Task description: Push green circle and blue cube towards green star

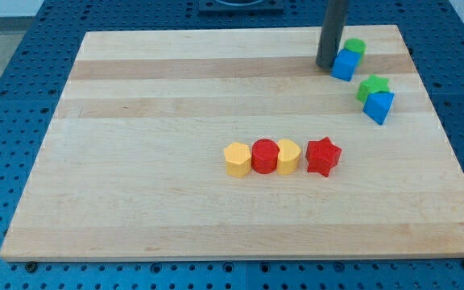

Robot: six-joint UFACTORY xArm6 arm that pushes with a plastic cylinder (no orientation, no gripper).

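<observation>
Now we see our dark rod come down in the upper right part of the frame, and my tip [326,64] rests on the wooden bench [159,97] just at the left side of the blue cube [344,64]. It looks touching or almost touching; we cannot tell which. We carry no end effector that opens or closes, only this straight rod, so nothing is grasped.

Behind the blue cube, toward the frame's top right, sits the green circle [354,47], and the two blocks touch each other. The cube hides the lower part of the circle.

Lower and more to the right, near the right edge of the bench, is the green star [372,86]. A second blue block [379,106] stands directly below it and touches it; its shape looks like a triangle, but we are not sure. Between the first pair and the green star there is a small gap.

Well apart from all these, in the middle of the frame, four blocks stand in one row: a yellow block [237,159] at the left, then a red round block [264,155], then another yellow block [288,156], these three touching, and a red star [323,156] just beside them at the right.

We see no containers on the bench; every block lies directly on the wood.
</observation>
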